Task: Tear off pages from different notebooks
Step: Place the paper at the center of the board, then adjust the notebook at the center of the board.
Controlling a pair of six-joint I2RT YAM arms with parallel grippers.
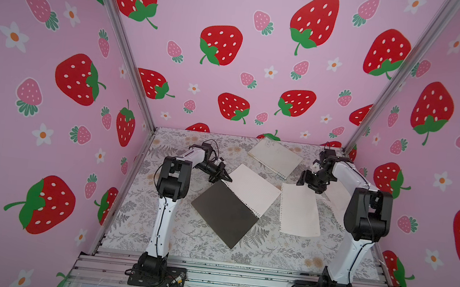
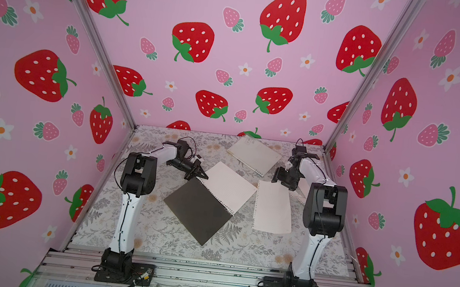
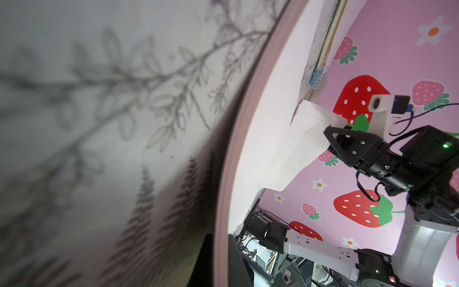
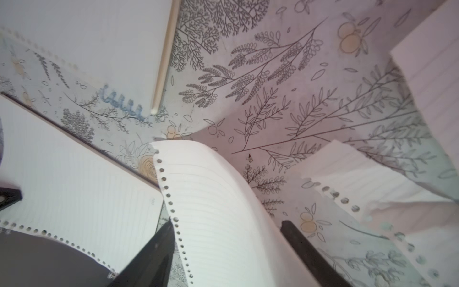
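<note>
With the left gripper (image 1: 226,176) pinched shut at the spiral corner of the open dark brown-grey notebook (image 1: 225,213), the right gripper (image 1: 310,185) stands wide-fingered over a torn white lined page (image 1: 299,212) just beside it, so the release looks done and the closed cream-covered notebook (image 1: 276,156) behind likely needs opening next.

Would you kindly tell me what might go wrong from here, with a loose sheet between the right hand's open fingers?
The torn page curls up between the fingers of the open right hand, so it may catch on one and be dragged as the arm lifts. The shut left hand rests on the open dark notebook only at the far end of its spine; a pull on a page might swivel it.
</note>
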